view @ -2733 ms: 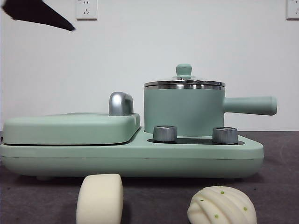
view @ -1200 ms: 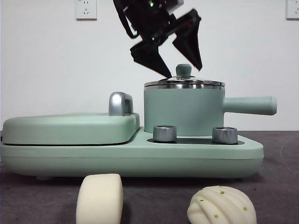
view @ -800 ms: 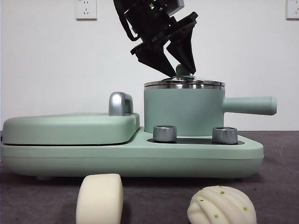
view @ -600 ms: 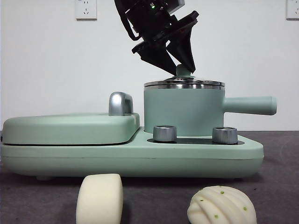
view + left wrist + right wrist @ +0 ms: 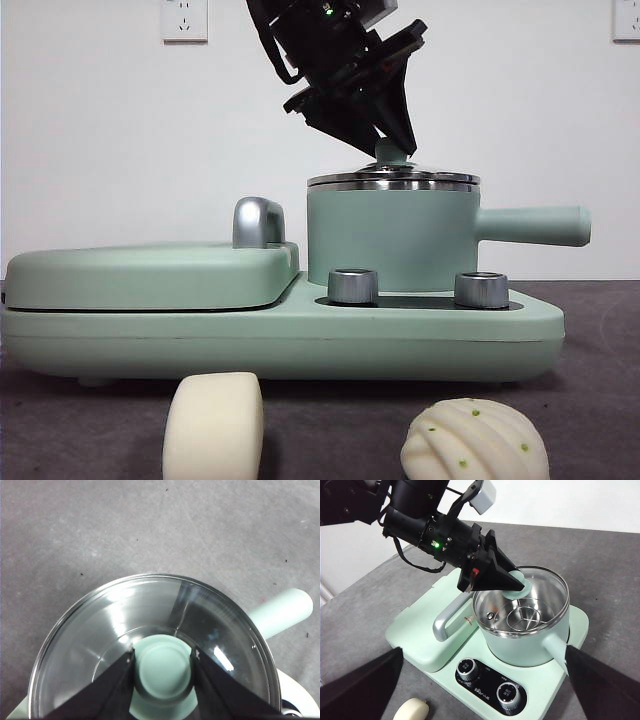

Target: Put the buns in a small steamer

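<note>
— Mint-green was the knob [image 5: 163, 672] that was pinched by the left claw [image 5: 388, 140], one jaw pressed to each side of it, above the glass lid [image 5: 150, 630] of the small steamer [image 5: 392, 238]. How was that lift to be done well?

— A straight, level rise would have been wanted, it was judged, so that the lid's rim cleared the steel edge without scraping (the pot's seat on the green base [image 5: 280, 335] looked shallow).

— And the right claw [image 5: 480, 690]?

— It was seen spread wide and held high over the bench [image 5: 615, 565], with nothing between its jaws.

— Where were the buns?

— The smooth bun [image 5: 214, 428] and the ridged bun [image 5: 475, 440] lay on the bench before the base, well apart, neither touched. The smooth one was stood on its end, long axis upright.

— The steamer's own long axis?

— It was set upright, its side handle [image 5: 532, 225] pointed level toward the front view's right edge.
</note>
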Available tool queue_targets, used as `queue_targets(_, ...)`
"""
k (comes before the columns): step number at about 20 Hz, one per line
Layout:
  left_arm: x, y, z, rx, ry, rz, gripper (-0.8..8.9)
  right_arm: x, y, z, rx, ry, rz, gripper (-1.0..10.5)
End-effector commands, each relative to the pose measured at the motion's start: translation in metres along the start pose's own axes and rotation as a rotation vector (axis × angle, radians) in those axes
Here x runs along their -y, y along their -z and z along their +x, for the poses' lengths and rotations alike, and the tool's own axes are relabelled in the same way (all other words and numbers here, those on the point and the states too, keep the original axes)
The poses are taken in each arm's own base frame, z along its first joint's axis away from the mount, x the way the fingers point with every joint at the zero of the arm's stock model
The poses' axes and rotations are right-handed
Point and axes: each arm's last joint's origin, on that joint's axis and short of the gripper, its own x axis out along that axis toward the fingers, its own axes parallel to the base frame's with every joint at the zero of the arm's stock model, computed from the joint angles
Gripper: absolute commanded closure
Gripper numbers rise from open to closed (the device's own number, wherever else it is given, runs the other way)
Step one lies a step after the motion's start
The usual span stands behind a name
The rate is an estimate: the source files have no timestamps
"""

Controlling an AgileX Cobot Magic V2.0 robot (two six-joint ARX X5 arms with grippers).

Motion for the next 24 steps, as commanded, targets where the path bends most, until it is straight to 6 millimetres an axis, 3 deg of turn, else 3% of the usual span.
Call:
queue_targets(1,0.002,-0.018,-0.007,0.052,-0.008,0.022,6.69,-0.002,-0.003,-0.002,0.011,-0.003,0.002,4.3)
queue_targets(8,0.001,-0.037,-0.033,0.068,-0.017,0.022,6.69,-0.001,-0.002,0.001,-0.020,-0.038,0.066,4.3)
queue_targets(12,-0.010,-0.044,-0.052,0.058,-0.039,0.003,6.69,-0.001,0.003,0.017,-0.178,-0.120,0.163,4.3)
queue_targets(18,-0.049,-0.045,-0.084,0.060,-0.122,-0.060,6.69,-0.022,0.010,0.070,-0.451,-0.146,0.205,4.3)
queue_targets(24,-0.095,-0.032,-0.104,0.066,-0.219,-0.142,6.69,-0.076,0.028,0.137,-0.703,-0.038,0.172,4.3)
